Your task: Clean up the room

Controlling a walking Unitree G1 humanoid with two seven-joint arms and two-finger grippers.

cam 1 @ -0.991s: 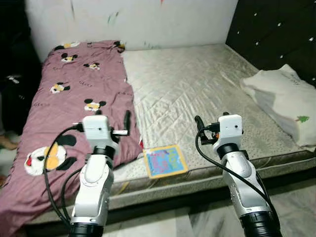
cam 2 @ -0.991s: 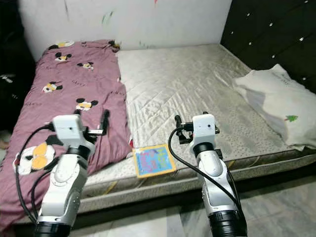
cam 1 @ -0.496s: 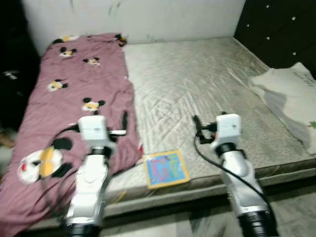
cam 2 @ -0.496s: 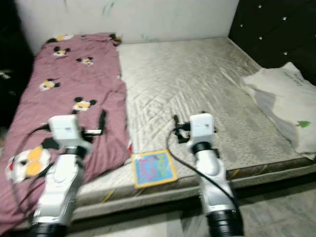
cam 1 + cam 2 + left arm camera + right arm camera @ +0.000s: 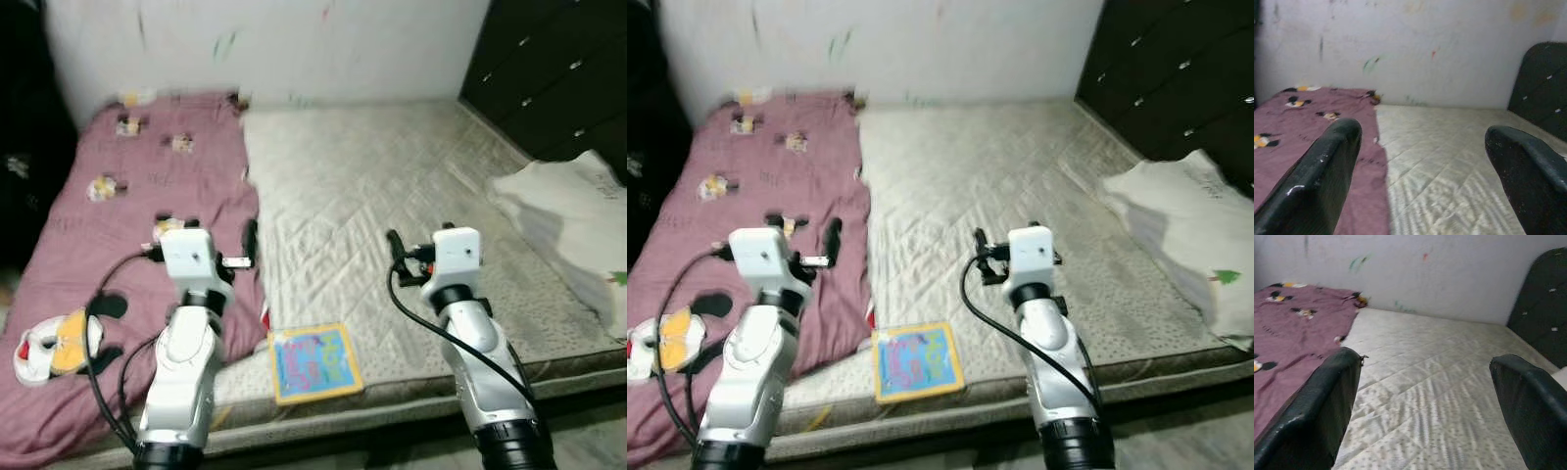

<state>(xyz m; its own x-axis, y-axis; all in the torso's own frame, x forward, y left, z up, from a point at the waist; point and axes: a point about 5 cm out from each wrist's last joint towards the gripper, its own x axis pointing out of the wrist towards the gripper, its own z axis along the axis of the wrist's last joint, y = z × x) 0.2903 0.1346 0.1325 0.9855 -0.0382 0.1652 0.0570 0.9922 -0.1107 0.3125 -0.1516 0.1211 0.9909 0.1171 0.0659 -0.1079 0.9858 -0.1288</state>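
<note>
Maroon cartoon-mouse blanket (image 5: 127, 225), grey quilted mattress (image 5: 392, 206), multicoloured book (image 5: 314, 362).

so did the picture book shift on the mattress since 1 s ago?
No. The picture book lies at the mattress front edge beside the purple blanket corner; the camera moved.

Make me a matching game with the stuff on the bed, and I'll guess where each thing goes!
Things:
1. purple cartoon blanket
2. colourful book
3. white pillow
4. left gripper

Places:
A. near edge of the mattress, between the arms
B. robot's right side of the bed
C. robot's left side of the bed
D. above the blanket's edge

Pairs: 1-C, 2-A, 3-B, 4-D
</note>
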